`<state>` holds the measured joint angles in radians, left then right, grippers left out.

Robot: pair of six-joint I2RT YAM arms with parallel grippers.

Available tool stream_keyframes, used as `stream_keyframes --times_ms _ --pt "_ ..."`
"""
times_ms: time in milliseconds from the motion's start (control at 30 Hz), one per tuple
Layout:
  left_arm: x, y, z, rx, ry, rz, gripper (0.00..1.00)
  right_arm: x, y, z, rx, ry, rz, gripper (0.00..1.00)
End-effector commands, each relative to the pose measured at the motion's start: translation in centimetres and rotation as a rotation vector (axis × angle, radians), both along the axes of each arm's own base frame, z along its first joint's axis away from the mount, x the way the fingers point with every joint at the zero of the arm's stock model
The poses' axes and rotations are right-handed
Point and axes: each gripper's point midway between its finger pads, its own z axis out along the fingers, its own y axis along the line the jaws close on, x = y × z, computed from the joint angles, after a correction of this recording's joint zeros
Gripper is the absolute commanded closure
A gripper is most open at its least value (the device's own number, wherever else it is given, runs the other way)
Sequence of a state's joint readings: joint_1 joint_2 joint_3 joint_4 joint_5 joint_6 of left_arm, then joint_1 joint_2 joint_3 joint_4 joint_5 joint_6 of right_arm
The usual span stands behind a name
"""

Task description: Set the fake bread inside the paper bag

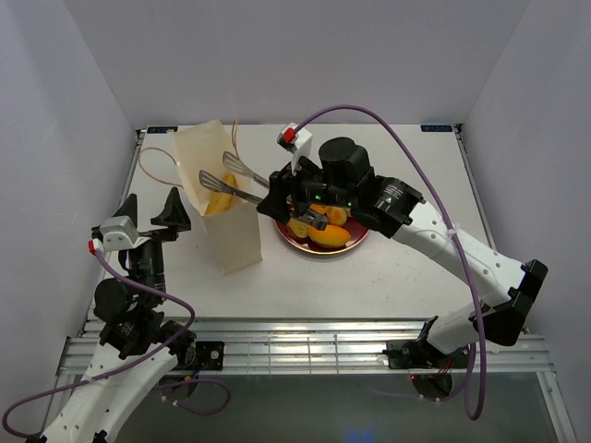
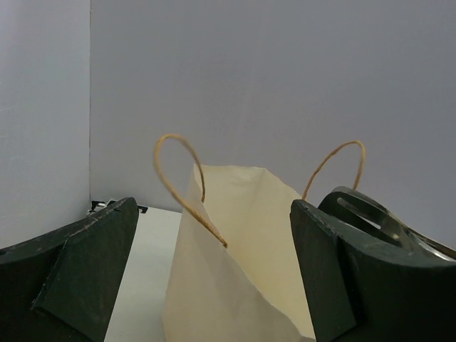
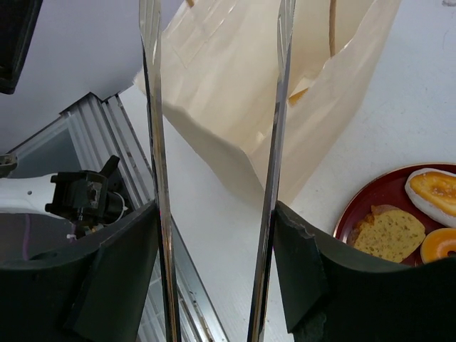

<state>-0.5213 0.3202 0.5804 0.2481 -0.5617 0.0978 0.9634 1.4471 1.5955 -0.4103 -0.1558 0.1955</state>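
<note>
1. The right gripper (image 1: 267, 200) has its two long metal blades set well apart. In the top view they reach over the mouth of the paper bag (image 1: 235, 235) with nothing clamped between them.
2. One yellow-orange piece of the fake bread (image 1: 220, 199) sits in the bag's mouth, just at 6 o'clock of the nearer blade. Whether it touches the blade cannot be told.
3. The right wrist view shows only bag paper between the blades. Their tips are cut off at the top edge, and the piece is no more than an orange sliver at 3 o'clock of the right blade.
4. The dark-red plate (image 1: 291, 237) lies at 3 o'clock of the bag and carries more bread. The top view hides much of it under the right arm, but the wrist view shows a slice (image 3: 388, 231), an oval roll (image 3: 433, 191) and a ring donut (image 3: 438, 246).
5. The left gripper (image 1: 153, 205) is spread wide and empty, at 9 o'clock of the bag and apart from it.
6. The left wrist view shows both cord handles (image 2: 178, 178) standing up, but the bag's inside is hidden there.
</note>
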Motion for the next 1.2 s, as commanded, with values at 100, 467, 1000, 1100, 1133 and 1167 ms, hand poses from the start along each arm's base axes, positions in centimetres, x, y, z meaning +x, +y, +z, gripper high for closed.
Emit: stream_keyframes --times_ms 100,467,1000,1100,1133,1167 --pt "-0.2 0.0 0.2 0.001 -0.011 -0.001 0.02 0.1 0.1 5.0 0.101 -0.098 0.002 0.36" --pt "0.1 -0.3 0.0 0.01 -0.002 -0.009 0.02 -1.1 -4.1 9.1 0.179 -0.169 -0.078 0.37" --pt "0.0 -0.5 0.1 0.011 -0.006 -0.019 0.02 1.9 -14.6 3.9 0.137 -0.188 -0.569 0.37" --pt "0.0 -0.6 0.2 0.01 -0.009 -0.025 0.02 2.4 -15.6 1.0 0.09 -0.164 -0.62 0.37" --pt "0.0 -0.6 0.2 0.01 -0.009 -0.025 0.02 2.6 -16.0 0.3 0.074 -0.158 -0.64 0.37" --pt "0.0 -0.6 0.2 0.012 -0.009 -0.027 0.02 3.0 -16.4 -1.5 0.041 -0.142 -0.659 0.37"
